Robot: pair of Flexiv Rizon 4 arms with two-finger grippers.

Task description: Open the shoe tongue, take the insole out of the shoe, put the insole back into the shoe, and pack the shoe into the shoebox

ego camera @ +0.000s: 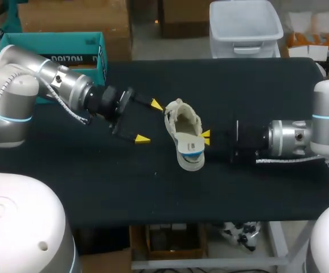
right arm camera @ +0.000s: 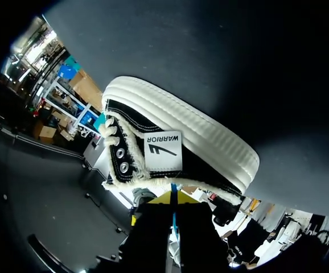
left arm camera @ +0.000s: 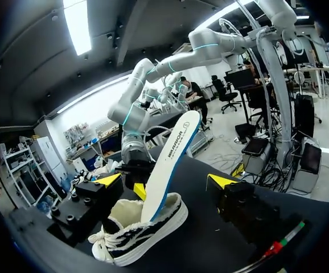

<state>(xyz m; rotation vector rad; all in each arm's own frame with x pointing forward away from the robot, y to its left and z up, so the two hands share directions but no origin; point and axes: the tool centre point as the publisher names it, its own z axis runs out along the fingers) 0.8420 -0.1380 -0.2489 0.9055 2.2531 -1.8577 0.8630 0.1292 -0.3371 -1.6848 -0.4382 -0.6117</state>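
A black tabletop (ego camera: 153, 187) spans the head view. The silver left arm (ego camera: 45, 77) comes in from the left and the silver right arm (ego camera: 301, 136) from the right, and both point toward the middle.

A teal cardboard box (ego camera: 50, 48) with an open top sits at the tabletop's far left edge, behind the left arm and well apart from the shoe.

A black canvas shoe with a white rubber sole and frayed cream edging (ego camera: 182, 120) rests on its sole in the middle of the tabletop, between the two hands.

A white foam insole with a blue edge (left arm camera: 173, 165) stands tilted out of the shoe's opening. Its lower end is inside the shoe and its upper end is raised well above the collar.

The left hand (ego camera: 149, 121) has its yellow-tipped fingers spread wide. It holds nothing, and one tip is well above and to the left of the shoe's laced end.

The right hand (right arm camera: 172, 205) is at the shoe's other side, its fingers pinched together on the insole's thin blue edge.
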